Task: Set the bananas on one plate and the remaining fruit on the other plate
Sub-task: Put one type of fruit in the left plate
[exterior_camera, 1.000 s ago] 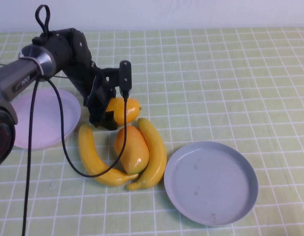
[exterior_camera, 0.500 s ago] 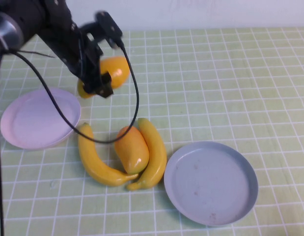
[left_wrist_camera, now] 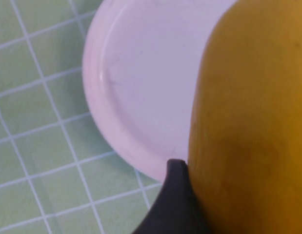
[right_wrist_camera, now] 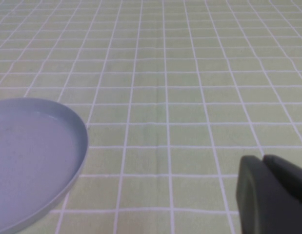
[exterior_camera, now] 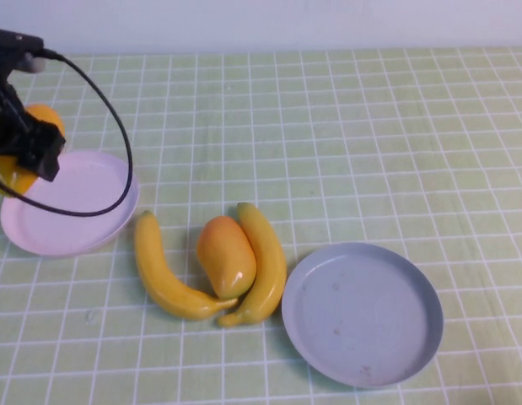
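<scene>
My left gripper (exterior_camera: 30, 150) is shut on an orange-yellow mango (exterior_camera: 43, 118) and holds it above the far left rim of the pink plate (exterior_camera: 75, 207). In the left wrist view the mango (left_wrist_camera: 248, 122) fills the picture beside one dark finger (left_wrist_camera: 176, 200), over the pink plate (left_wrist_camera: 141, 87). A second mango (exterior_camera: 225, 253) lies on the table between two bananas, one on its left (exterior_camera: 162, 272) and one on its right (exterior_camera: 262, 261). The grey-blue plate (exterior_camera: 362, 312) is empty. My right gripper (right_wrist_camera: 264, 163) is shut and empty, low over the cloth beside the grey-blue plate (right_wrist_camera: 29, 156).
A green checked cloth (exterior_camera: 370, 135) covers the table. A black cable (exterior_camera: 117, 126) loops from the left arm over the pink plate. The right arm does not show in the high view.
My left gripper has lifted a mango from beside the bananas and carried it left, from the middle of the table to above the pink plate's far left rim.
</scene>
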You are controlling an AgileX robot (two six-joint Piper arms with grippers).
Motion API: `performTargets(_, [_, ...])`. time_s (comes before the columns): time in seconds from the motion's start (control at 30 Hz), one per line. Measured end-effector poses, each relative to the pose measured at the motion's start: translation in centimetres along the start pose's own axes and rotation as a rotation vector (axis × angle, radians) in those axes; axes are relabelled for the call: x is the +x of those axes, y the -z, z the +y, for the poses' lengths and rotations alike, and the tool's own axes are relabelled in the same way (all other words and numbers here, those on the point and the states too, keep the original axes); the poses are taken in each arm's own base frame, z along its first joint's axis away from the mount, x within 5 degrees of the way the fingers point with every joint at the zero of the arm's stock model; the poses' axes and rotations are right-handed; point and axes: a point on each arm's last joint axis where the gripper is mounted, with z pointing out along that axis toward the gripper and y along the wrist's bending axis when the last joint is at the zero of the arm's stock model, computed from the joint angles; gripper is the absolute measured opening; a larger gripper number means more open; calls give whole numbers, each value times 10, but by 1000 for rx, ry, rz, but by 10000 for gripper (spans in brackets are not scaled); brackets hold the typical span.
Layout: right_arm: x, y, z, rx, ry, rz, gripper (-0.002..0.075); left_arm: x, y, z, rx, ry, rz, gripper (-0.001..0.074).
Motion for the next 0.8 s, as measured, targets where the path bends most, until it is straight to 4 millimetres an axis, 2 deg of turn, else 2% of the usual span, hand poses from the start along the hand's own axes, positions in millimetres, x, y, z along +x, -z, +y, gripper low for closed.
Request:
performTargets(0.13, [0,0,0,-1,-2,0,-17,14,-27,7,-8,31,0,509])
performTargets(0.47, [0,0,0,-1,-4,0,-17,16,-89,10,-11,13,80,509])
performTargets(0.6, [0,0,0,-1,-4,0,-17,16,-100,10,-15,7,100,509])
performTargets(0.8, [0,0,0,-1,-4,0,-17,16,-106,12,-33,-7,95,509])
